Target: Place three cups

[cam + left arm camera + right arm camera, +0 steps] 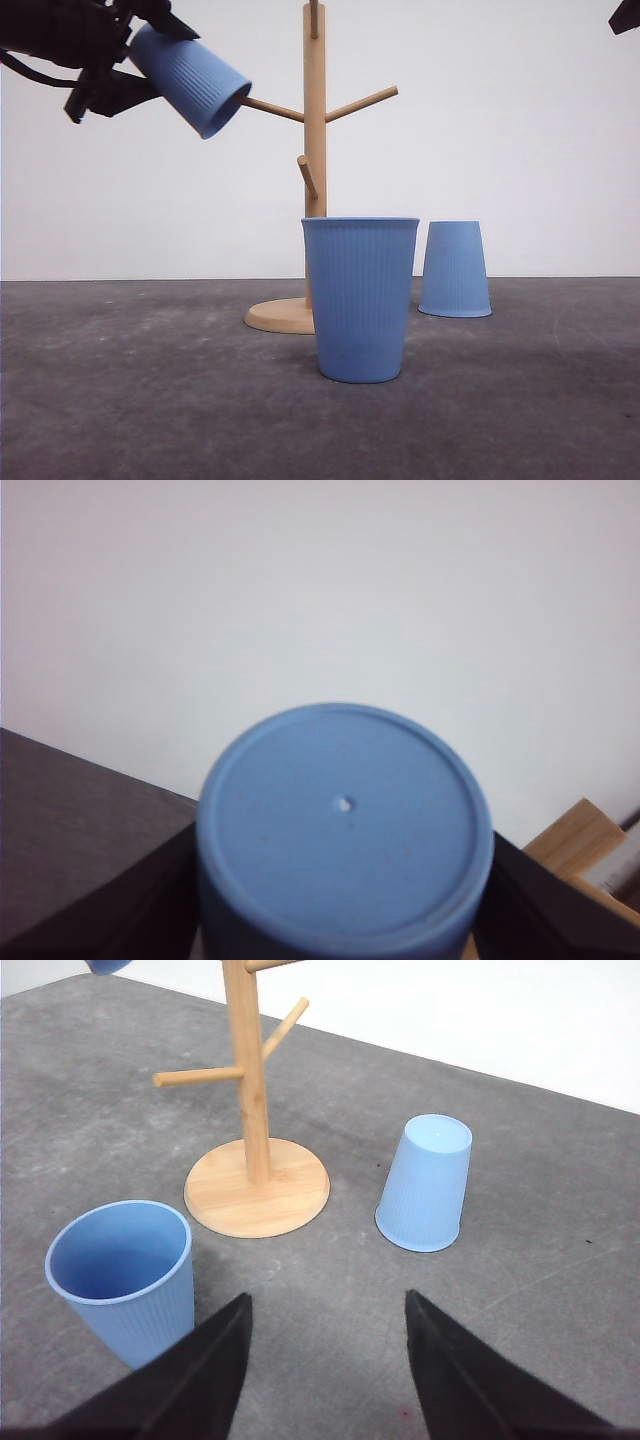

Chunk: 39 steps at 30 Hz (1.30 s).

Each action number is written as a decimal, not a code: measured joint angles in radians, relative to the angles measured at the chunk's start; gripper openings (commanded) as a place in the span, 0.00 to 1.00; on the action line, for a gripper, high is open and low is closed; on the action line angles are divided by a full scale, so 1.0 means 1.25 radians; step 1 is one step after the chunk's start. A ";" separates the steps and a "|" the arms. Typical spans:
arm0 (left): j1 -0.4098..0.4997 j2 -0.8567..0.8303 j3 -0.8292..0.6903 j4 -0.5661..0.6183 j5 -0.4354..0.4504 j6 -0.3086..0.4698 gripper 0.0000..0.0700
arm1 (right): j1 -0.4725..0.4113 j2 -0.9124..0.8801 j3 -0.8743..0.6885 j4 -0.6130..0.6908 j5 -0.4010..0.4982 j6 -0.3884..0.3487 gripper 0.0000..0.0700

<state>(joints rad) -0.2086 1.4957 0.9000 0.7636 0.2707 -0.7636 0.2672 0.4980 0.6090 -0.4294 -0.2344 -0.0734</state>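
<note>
The dark grey matte table (pixel 120 400) carries the work; a plain white wall stands behind it.

The light wooden peg stand with a round base and slanting pegs (pixel 315 150) stands at mid-table.

Item one: a light-blue ribbed tapered cup, upright and mouth up (pixel 360 298), stands nearest the camera, just in front of the stand's base.

Item two: an identical light-blue cup, inverted on its rim (pixel 455 268), sits to the right of the base and apart from it.

Item three: the third light-blue ribbed cup, raised and tilted (pixel 190 78), is in the black left gripper (pixel 120 60), held by its base end. In the left wrist view its flat round bottom (pixel 345 820) sits between the two dark fingers (pixel 120 900).

The governing relation: the held cup's long axis slopes down toward the right, its open mouth facing the tip of the stand's upper left peg (pixel 272 109) and roughly in line with it. From the front the rim appears to overlap the peg's end — whether the peg has entered the mouth cannot be settled from this angle. In my judgement, the next move is a push along that axis.

The black right gripper (pixel 325 1360) hovers above the table with its jaws wide apart and nothing between them — the inverted cup lies ahead of it, nearer to this arm.
</note>
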 measured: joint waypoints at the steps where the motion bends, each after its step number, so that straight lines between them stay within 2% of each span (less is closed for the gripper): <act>1: -0.001 0.002 0.001 0.000 0.005 0.000 0.44 | 0.000 0.000 0.000 0.000 0.000 0.000 0.44; 10: 0.000 0.003 0.012 -0.009 0.020 0.000 0.44 | 0.000 0.000 0.000 0.000 0.000 0.000 0.44; 19: -0.039 0.061 0.013 -0.009 0.035 0.002 0.44 | 0.000 0.000 0.000 0.000 0.000 0.000 0.44; 27: -0.041 0.064 0.014 -0.009 0.035 0.003 0.45 | 0.000 0.000 0.000 0.000 0.000 0.000 0.44; 39: -0.046 0.071 0.016 -0.007 0.035 0.031 0.44 | 0.000 0.000 0.000 0.000 0.000 0.000 0.44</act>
<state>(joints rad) -0.2662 1.5844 0.9198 0.7553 0.3148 -0.7246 0.2672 0.4980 0.6090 -0.4294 -0.2344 -0.0734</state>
